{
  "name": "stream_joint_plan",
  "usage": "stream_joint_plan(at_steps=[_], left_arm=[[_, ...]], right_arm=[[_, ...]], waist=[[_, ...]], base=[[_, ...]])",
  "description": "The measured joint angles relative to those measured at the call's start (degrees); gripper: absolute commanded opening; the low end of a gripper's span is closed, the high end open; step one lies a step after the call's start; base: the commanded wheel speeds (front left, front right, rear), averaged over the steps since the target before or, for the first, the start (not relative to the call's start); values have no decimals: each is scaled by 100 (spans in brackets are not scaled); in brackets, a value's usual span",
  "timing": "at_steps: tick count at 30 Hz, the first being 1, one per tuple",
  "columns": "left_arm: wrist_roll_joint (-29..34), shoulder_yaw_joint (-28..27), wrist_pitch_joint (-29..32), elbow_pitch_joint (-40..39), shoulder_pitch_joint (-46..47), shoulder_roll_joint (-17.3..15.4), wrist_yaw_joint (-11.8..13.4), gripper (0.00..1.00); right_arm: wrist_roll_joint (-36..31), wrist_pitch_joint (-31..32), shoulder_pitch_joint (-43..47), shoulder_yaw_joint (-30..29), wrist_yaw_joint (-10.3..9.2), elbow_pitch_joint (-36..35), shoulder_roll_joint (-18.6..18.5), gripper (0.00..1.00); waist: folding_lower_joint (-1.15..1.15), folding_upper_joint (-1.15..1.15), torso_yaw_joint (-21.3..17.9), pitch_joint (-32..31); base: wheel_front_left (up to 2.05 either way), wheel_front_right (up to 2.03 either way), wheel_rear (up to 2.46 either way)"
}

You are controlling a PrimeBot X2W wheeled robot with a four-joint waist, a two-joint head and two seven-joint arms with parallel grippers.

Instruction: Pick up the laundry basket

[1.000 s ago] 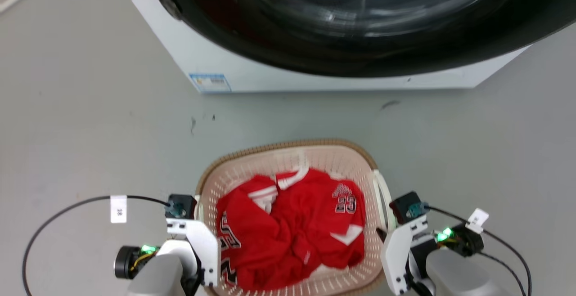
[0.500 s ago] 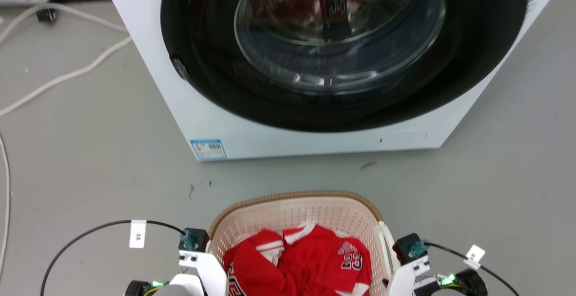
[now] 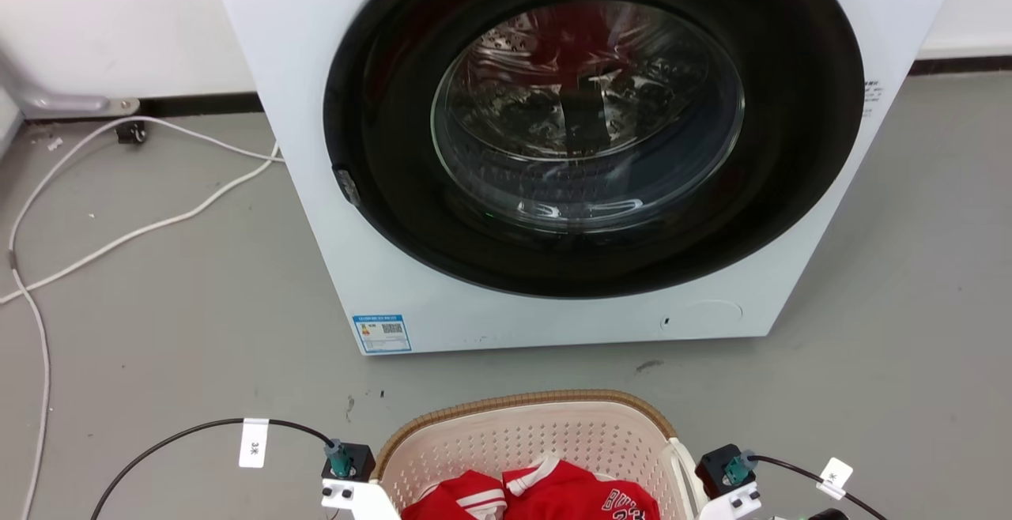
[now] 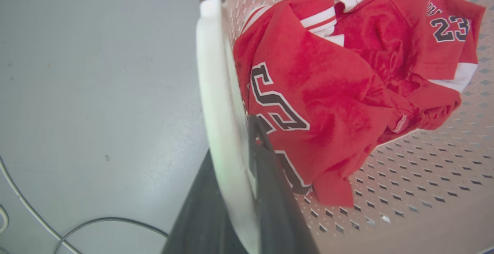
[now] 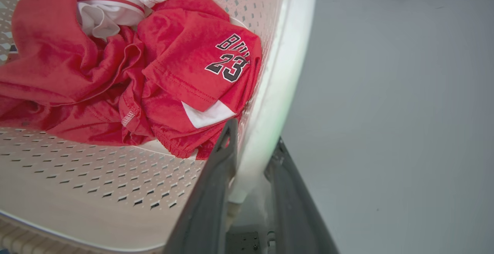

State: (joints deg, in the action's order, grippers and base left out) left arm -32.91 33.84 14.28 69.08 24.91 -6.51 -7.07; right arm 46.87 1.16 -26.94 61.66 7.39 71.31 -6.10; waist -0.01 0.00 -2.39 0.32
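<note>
Tilting upward over the last second, the head view had shifted as a whole. The washing machine [image 3: 316,188] now stood in it almost complete, with its door and drum. The laundry basket [image 3: 522,401] had slid to the bottom edge, leaving just its far rim and a strip of the red jersey [image 3: 553,496]. That was the camera moving, but the basket had moved too. The basket sat between the two black wrist blocks [image 3: 348,461] as before, on or just above the floor [image 3: 158,330] in front of the machine. I judged that the robot was straightening at the waist and the lift was under way.

In the left wrist view, the left tool [image 4: 231,142] was clamped on the basket's white handle [image 4: 216,92], with one dark finger outside and one inside against the jersey.

In the right wrist view, the right tool [image 5: 254,130] gripped the opposite handle [image 5: 285,65] the same way. I could not tell whether the base had left the floor.
</note>
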Motion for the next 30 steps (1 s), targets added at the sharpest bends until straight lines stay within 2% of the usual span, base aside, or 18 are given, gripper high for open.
stream_joint_plan(at_steps=[13,30], left_arm=[[-616,525,171,-74,27,-140,0,0],[-1026,983,-23,57,120,-182,-7,0]], right_arm=[[280,15,-111,314,1,-77,-64,0],[573,-29,-135,672,1,-45,-62,0]], waist=[[1,0,89,-246],[1,0,115,-287]], base=[[0,0,0],[0,0,0]])
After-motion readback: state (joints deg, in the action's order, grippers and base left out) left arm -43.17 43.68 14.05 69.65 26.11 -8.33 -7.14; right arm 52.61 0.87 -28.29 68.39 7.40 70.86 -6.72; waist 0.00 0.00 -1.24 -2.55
